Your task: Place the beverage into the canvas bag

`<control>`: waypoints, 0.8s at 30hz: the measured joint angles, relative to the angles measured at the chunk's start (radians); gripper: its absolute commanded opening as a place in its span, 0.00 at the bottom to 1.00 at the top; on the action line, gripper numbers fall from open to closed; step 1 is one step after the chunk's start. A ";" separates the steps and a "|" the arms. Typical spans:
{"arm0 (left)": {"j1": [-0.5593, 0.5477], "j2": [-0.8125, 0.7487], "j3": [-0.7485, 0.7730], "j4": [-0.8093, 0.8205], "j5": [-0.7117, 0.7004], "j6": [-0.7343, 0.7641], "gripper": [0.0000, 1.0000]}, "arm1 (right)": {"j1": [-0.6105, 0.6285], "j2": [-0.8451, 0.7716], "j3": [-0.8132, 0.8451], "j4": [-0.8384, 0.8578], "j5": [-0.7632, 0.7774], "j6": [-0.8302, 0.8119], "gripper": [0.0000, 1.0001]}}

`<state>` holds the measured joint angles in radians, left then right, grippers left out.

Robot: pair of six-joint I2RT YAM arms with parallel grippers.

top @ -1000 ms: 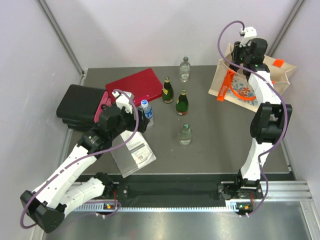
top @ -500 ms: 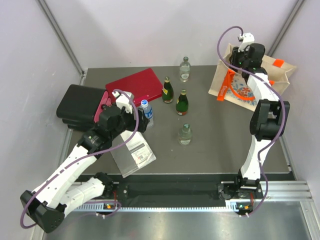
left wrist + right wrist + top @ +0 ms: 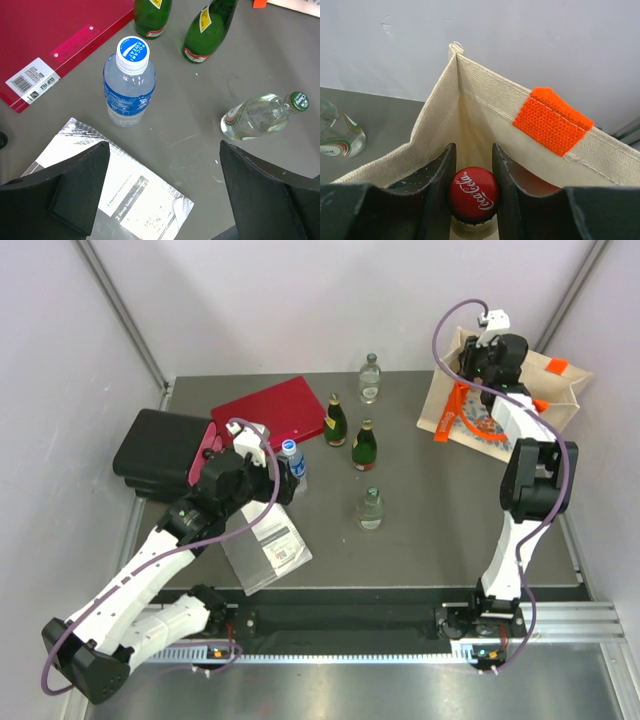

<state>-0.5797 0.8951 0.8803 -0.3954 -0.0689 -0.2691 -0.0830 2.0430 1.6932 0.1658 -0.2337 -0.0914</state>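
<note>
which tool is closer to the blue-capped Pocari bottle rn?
Left. The left tool hangs open right by the Pocari bottle, which stands just beyond its fingers. The right tool is far off at the canvas bag, shut on a red-capped cola bottle.

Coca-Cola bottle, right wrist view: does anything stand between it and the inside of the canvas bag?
Nothing visible does. The right gripper, shut on the Coca-Cola bottle, holds it in the open mouth of the canvas bag, near a corner, walls clear of it. The bag's bottom is hidden.
</note>
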 measured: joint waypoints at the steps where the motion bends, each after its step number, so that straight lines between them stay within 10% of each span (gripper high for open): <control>1: 0.000 0.000 0.000 0.000 0.000 0.000 0.95 | 0.000 -0.005 -0.007 0.002 0.006 0.002 0.42; 24: -0.001 0.000 0.000 0.000 -0.001 0.003 0.95 | 0.001 -0.288 -0.011 -0.179 0.153 0.167 0.62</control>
<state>-0.5804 0.8951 0.8803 -0.3958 -0.0696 -0.2665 -0.0818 1.7546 1.6825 -0.0135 -0.0803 0.0753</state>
